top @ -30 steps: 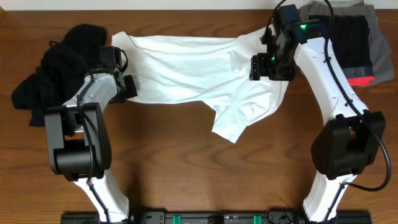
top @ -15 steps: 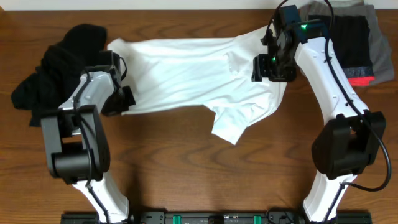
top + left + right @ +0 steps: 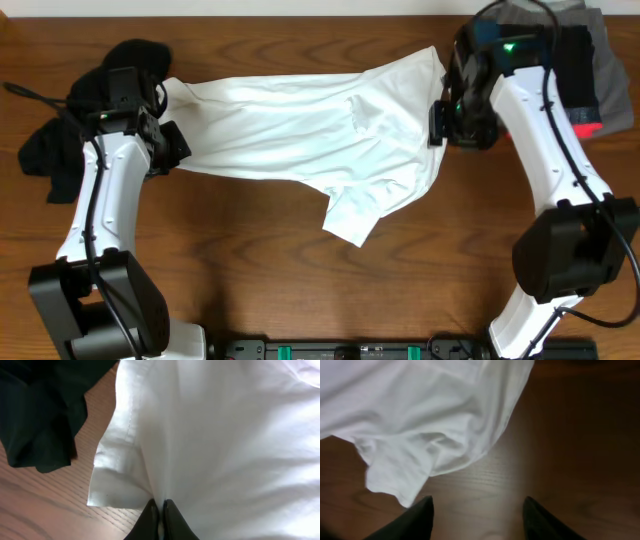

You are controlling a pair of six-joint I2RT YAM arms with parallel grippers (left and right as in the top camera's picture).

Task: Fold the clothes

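- I have the left gripper (image 3: 160, 512) with its jaws pinched together on an edge of the shirt (image 3: 300, 130), which spreads ahead of them and off to their right.
- The heap of clothes (image 3: 100, 110) lies ahead and left of those jaws, just beside the shirt's corner.
- My right gripper (image 3: 477, 510) has its jaws standing apart over the bare table (image 3: 300, 280), nothing between them.
- Ahead and left of the right jaws lies the shirt, one flap nearest the left finger.
- The stack of folded clothes (image 3: 580, 70) lies right of the right jaws, at the table's far corner.
- The shirt stretches between both grippers.
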